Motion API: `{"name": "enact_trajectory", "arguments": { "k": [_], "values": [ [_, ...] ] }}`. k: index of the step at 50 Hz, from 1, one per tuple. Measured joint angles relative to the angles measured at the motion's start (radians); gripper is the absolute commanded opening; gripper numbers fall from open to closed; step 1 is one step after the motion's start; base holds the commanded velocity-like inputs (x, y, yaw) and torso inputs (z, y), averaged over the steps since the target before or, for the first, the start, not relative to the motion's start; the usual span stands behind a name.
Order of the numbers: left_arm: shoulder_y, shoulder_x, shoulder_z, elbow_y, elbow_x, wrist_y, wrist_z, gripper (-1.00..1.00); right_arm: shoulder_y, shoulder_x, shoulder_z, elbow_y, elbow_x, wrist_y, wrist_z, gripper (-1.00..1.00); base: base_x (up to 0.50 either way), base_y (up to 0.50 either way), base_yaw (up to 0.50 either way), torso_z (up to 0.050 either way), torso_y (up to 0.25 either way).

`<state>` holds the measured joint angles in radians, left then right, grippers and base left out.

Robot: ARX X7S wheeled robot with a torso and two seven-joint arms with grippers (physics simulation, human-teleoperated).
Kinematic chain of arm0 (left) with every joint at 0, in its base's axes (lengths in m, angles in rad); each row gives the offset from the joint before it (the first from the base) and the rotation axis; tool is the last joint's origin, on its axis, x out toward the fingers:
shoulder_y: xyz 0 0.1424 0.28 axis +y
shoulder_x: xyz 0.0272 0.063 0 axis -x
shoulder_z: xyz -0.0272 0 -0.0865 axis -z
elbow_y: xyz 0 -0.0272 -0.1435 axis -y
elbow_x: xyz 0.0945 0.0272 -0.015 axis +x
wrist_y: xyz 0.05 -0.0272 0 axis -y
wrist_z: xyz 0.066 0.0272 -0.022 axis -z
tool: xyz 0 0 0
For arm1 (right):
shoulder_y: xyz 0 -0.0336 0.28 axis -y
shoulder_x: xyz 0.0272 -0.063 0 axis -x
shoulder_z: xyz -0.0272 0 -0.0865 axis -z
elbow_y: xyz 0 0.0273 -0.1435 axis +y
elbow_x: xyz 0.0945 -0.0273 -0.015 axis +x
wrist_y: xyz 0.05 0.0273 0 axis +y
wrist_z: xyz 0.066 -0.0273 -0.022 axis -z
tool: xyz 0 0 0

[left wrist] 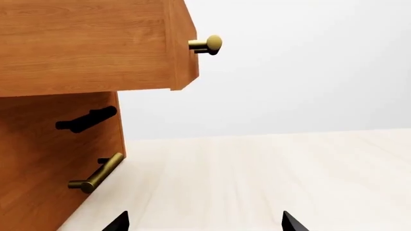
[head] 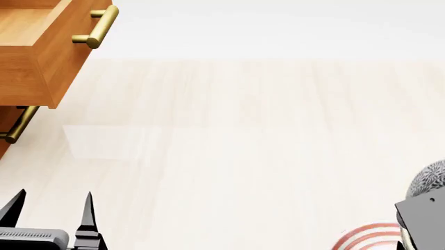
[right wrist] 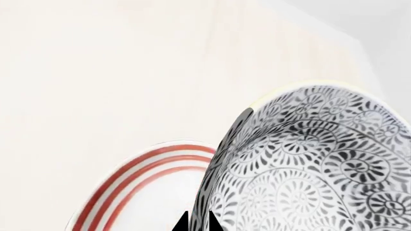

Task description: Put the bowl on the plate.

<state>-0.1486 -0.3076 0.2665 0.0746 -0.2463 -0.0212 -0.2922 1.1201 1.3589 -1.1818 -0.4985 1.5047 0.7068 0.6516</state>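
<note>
Right wrist view has our right gripper [right wrist: 198,222] pinching the bowl [right wrist: 321,178] by its rim, fingers pressed on the wall, bowl tilted above the plate [right wrist: 138,187]. We judge it wants levelling and centring over the red rings before release. Left gripper [head: 52,213] hangs spread, empty, near the drawer [head: 41,52].

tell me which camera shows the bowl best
The right wrist view: the bowl fills much of it, pattern and pale rim clear, beside the plate. The head view catches only a grey sliver at its right edge. The left wrist view shows none of it.
</note>
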Motion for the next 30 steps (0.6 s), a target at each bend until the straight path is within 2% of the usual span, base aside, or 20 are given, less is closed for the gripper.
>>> {"name": "enact_trajectory", "arguments": {
  "k": [30],
  "values": [
    [-0.001,-0.006,0.005,0.001,-0.008,0.006,-0.006,1.00,-0.162,0.004,-0.059,0.059,-0.047,-0.210,-0.042,-1.00,0.00,0.00,0.00,0.000,0.000]
  ]
}}
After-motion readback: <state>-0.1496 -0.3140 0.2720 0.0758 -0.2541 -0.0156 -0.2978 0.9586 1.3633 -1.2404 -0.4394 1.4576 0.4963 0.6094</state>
